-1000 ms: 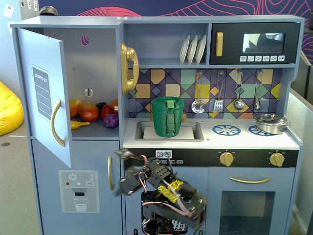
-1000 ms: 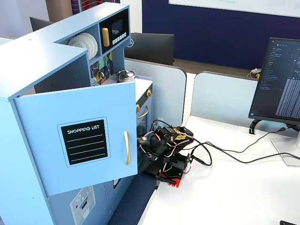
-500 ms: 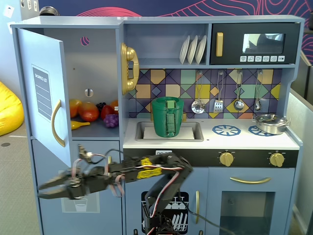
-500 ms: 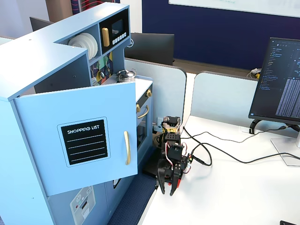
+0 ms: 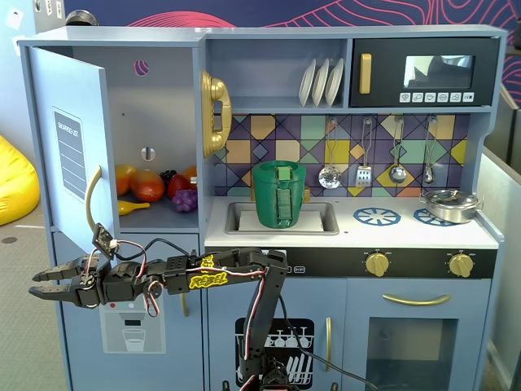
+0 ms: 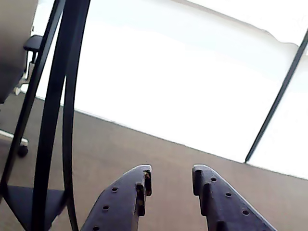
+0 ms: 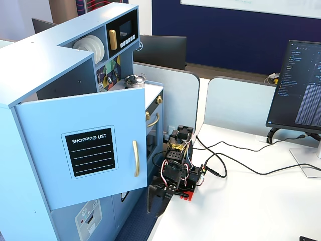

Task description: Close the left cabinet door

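Observation:
The left cabinet door is a light-blue panel that stands swung open toward the camera. Its "SHOPPING LIST" label and curved gold handle face outward; the handle also shows in a fixed view. My gripper is open and empty. It reaches left just below the door's lower edge and does not touch it. From the side, the gripper hangs low, past the door's free edge. In the wrist view the gripper has parted fingers and looks at floor and chair legs.
The open cabinet holds toy fruit. A gold phone hangs beside it, and a green basket sits in the sink. The dispenser door is below the gripper. Cables and a monitor are on the white desk.

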You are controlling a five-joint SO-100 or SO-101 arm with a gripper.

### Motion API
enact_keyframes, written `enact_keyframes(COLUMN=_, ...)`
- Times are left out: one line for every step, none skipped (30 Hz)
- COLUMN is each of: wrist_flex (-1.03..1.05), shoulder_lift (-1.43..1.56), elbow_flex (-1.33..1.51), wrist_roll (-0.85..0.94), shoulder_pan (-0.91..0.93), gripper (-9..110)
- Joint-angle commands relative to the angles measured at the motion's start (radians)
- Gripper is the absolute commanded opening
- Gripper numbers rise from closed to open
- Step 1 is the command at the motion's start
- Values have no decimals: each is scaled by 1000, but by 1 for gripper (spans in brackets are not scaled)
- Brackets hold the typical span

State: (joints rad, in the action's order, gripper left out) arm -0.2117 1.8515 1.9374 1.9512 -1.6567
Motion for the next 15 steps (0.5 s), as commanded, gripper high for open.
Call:
enact_keyframes(wrist_flex=-34, shoulder_lift=51, elbow_flex=-9, wrist_roll=12, shoulder_pan=72, gripper=0)
enact_keyframes(wrist_flex=-34, shoulder_lift=63, elbow_flex=6, wrist_roll=12, shoulder_pan=84, gripper=0)
enact_keyframes(wrist_flex=-35, shoulder_lift=77, elbow_flex=21, wrist_roll=12, shoulder_pan=95, gripper=0)
enact_keyframes(wrist_flex=-40, shoulder_lift=89, elbow_flex=38, wrist_roll=12, shoulder_pan=107, gripper=0)
enact_keyframes(wrist_flex=-43, shoulder_lift=103, elbow_flex=54, wrist_roll=12, shoulder_pan=121, gripper=0)
enact_keyframes(wrist_flex=-49, shoulder_lift=117, elbow_flex=71, wrist_roll=14, shoulder_pan=133, gripper=0)
enact_keyframes(wrist_flex=-54, shoulder_lift=130, elbow_flex=86, wrist_roll=14, shoulder_pan=147, gripper=0)
enact_keyframes(wrist_flex=-57, shoulder_lift=146, elbow_flex=101, wrist_roll=14, shoulder_pan=163, gripper=0)
enact_keyframes(wrist_flex=-58, shoulder_lift=160, elbow_flex=114, wrist_roll=14, shoulder_pan=183, gripper=0)
enact_keyframes(wrist_flex=-58, shoulder_lift=172, elbow_flex=126, wrist_roll=8, shoulder_pan=207, gripper=0)
enact_keyframes(wrist_flex=-60, shoulder_lift=184, elbow_flex=137, wrist_roll=-2, shoulder_pan=235, gripper=0)
enact_keyframes(wrist_flex=-60, shoulder_lift=195, elbow_flex=146, wrist_roll=-6, shoulder_pan=267, gripper=0)
enact_keyframes(wrist_flex=-61, shoulder_lift=204, elbow_flex=149, wrist_roll=-9, shoulder_pan=301, gripper=0)
enact_keyframes(wrist_flex=-66, shoulder_lift=212, elbow_flex=149, wrist_roll=-20, shoulder_pan=336, gripper=0)
enact_keyframes(wrist_flex=-72, shoulder_lift=218, elbow_flex=149, wrist_roll=-31, shoulder_pan=377, gripper=0)
